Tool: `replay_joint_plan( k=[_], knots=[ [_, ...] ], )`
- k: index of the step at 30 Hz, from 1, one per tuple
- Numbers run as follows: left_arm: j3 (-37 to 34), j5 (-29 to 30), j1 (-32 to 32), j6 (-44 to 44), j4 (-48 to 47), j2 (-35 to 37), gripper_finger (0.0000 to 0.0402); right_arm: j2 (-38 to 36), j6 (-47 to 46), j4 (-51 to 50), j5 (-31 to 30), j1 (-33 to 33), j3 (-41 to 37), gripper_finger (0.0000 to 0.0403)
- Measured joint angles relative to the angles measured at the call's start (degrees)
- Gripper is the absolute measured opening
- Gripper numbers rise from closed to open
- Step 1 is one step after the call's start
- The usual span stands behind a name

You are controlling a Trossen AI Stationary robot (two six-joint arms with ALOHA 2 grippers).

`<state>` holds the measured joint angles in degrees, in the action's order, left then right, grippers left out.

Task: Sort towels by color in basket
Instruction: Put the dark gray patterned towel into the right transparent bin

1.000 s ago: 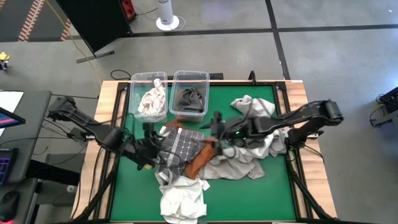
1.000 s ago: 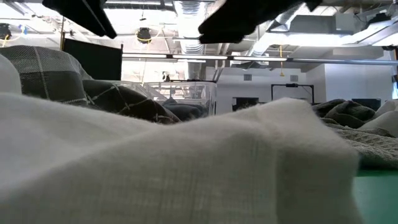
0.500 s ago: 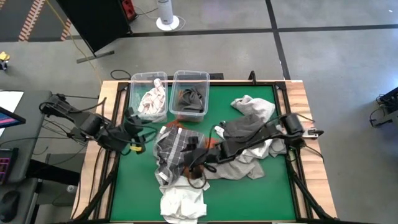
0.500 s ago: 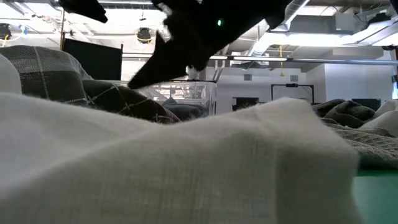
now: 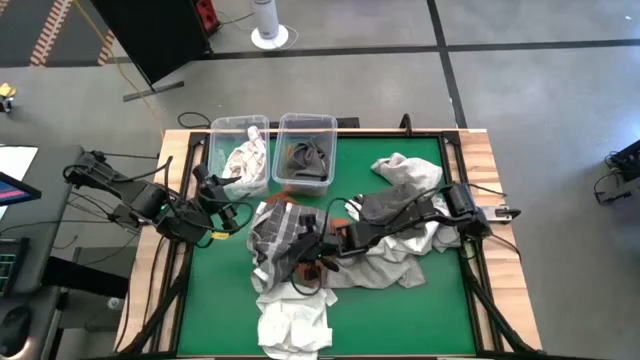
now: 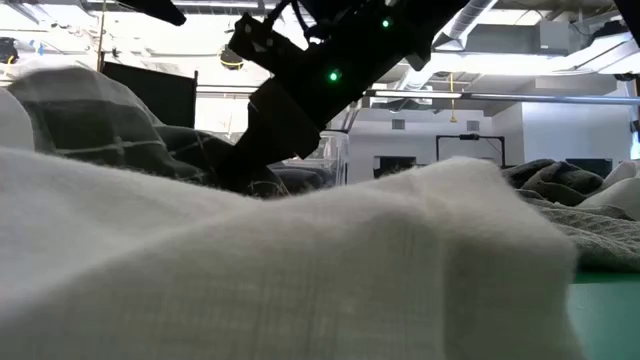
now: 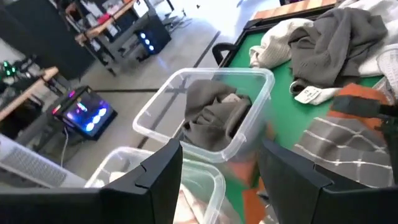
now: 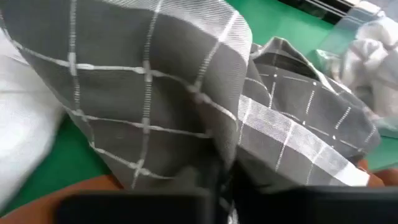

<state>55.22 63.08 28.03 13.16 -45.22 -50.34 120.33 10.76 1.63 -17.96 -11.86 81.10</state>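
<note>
The right gripper (image 5: 312,262) pinches the grey white-gridded cloth (image 8: 155,106), its fingertips buried in folds; the left gripper (image 7: 217,162) hangs open.

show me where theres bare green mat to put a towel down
Bare mat lies along the left edge beside the white towel, and at the front right below the light grey pile. The middle is crowded with towels and the right pincer.

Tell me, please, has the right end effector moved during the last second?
Yes: the right end effector moved away from the dark-towel bin, down onto the grey checked towel.
</note>
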Motion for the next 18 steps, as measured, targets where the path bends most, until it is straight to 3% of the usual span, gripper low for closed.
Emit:
replay_joint_plan(
  k=[2,6,11,18],
  knots=[
    [0.0,-0.02,-0.02,-2.89,1.49,-0.05,0.0198,-0.1,0.71,-0.25,0.02,0.97,-0.02,0.002],
    [0.0,-2.38,-0.07,-10.65,7.33,0.54,0.019,-1.87,1.4,-2.48,0.17,3.12,-0.08,0.0026],
    [0.0,-15.54,-1.72,-25.03,19.3,0.58,0.0181,-9.7,5.61,-5.75,0.0,5.99,-0.11,0.0017],
    [0.0,-32.52,-6.51,-33.46,24.25,1.13,0.018,-24.54,9.05,-5.73,0.2,13.35,-0.06,0.0017]
  ],
)
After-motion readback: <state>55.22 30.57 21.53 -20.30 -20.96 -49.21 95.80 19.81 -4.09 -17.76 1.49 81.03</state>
